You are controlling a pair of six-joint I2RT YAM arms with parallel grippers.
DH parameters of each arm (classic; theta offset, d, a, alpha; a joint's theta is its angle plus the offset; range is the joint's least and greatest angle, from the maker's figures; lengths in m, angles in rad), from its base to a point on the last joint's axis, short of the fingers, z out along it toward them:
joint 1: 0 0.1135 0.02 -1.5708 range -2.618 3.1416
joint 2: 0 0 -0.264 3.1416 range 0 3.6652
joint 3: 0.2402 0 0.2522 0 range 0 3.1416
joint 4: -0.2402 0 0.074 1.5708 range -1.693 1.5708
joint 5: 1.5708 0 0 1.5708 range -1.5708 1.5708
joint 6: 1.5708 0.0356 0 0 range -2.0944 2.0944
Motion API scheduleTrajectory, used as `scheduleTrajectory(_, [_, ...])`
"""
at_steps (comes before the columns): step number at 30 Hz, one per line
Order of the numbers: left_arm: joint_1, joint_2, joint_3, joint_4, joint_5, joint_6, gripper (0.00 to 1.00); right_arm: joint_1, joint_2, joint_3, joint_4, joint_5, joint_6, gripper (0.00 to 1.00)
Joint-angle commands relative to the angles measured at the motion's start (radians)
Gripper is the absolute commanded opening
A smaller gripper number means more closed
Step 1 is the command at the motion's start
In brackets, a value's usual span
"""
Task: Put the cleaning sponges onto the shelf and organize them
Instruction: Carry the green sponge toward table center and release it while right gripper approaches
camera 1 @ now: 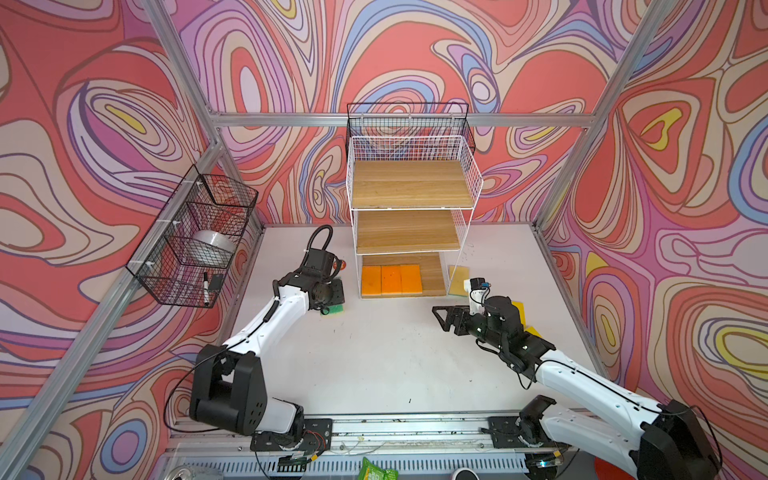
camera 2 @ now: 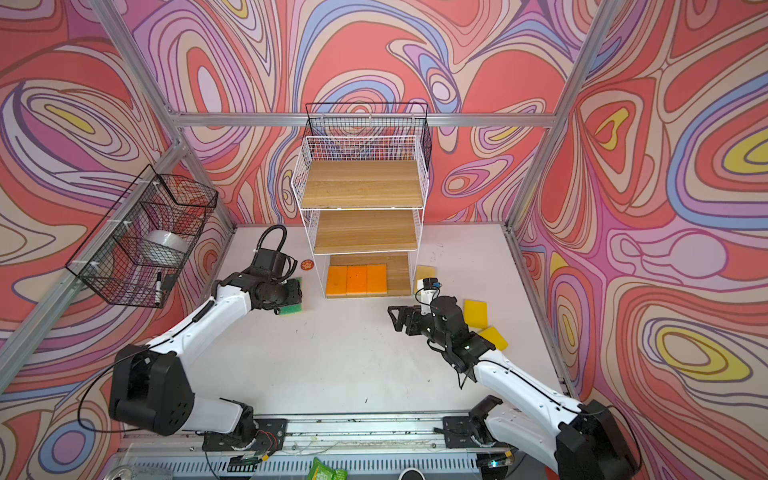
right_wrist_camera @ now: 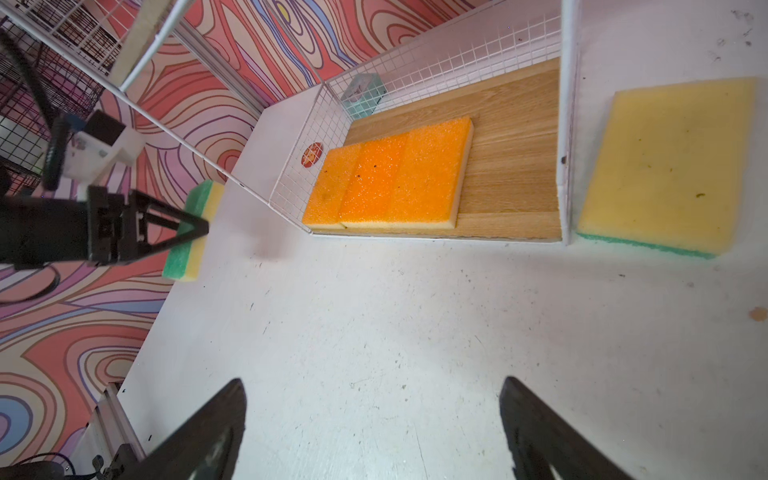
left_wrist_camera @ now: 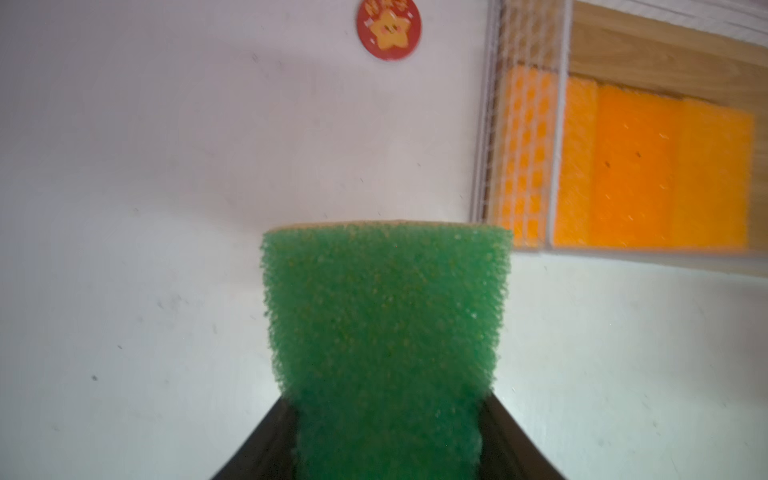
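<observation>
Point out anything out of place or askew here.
The flat sponge right of the white wire shelf lies pale-yellow foam up, green scourer down. A small round red star disc left of the shelf is no sponge.

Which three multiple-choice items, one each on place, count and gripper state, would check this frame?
1. Where do the orange sponges lie? A top board; B bottom board of the shelf; C floor.
2. How many bright yellow sponges lie on the table? A none; B two; C four.
3. What is the left gripper doing? A open, empty; B out of view; C shut on the green sponge.
Key: 1 B, they sit side by side on the lowest board; 2 B, both lie right of the shelf in a top view; 3 C, the left wrist view shows it pinching the foam.
</observation>
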Motion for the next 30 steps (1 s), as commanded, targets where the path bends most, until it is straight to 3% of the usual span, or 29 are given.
scheduleTrajectory(1, [-0.124,-0.099,-0.120,-0.068,-0.053,-0.225,0.58,-0.005,0.015,-0.024,0.041,-0.021,0.032,0.99])
scheduleTrajectory(4, [-0.288,-0.125,-0.184,-0.044,-0.119,-0.369,0.58,-0.005,0.036,-0.047,0.072,-0.043,0.052,0.99])
scheduleTrajectory(7, [-0.420,-0.065,-0.182,-0.022,-0.163,-0.463,0.58,-0.005,0.038,-0.053,0.073,-0.056,0.058,0.98])
scheduleTrajectory(12, [-0.537,0.060,-0.160,0.042,-0.173,-0.530,0.63,-0.006,0.035,-0.055,0.066,-0.067,0.065,0.98])
scheduleTrajectory(18, [-0.562,0.129,-0.137,0.127,-0.145,-0.517,0.81,-0.006,0.015,-0.039,0.015,-0.064,0.037,0.98])
scheduleTrajectory(22, [-0.562,0.081,-0.113,0.105,-0.168,-0.454,1.00,-0.005,-0.003,-0.007,-0.094,-0.088,0.027,0.98])
scheduleTrajectory(27, [-0.552,-0.056,-0.174,0.121,-0.161,-0.404,1.00,0.015,-0.002,-0.015,-0.118,-0.156,0.109,0.91])
scheduleTrajectory(30, [-0.528,-0.177,-0.279,0.166,-0.109,-0.408,1.00,0.107,0.054,0.006,-0.119,-0.112,0.159,0.86])
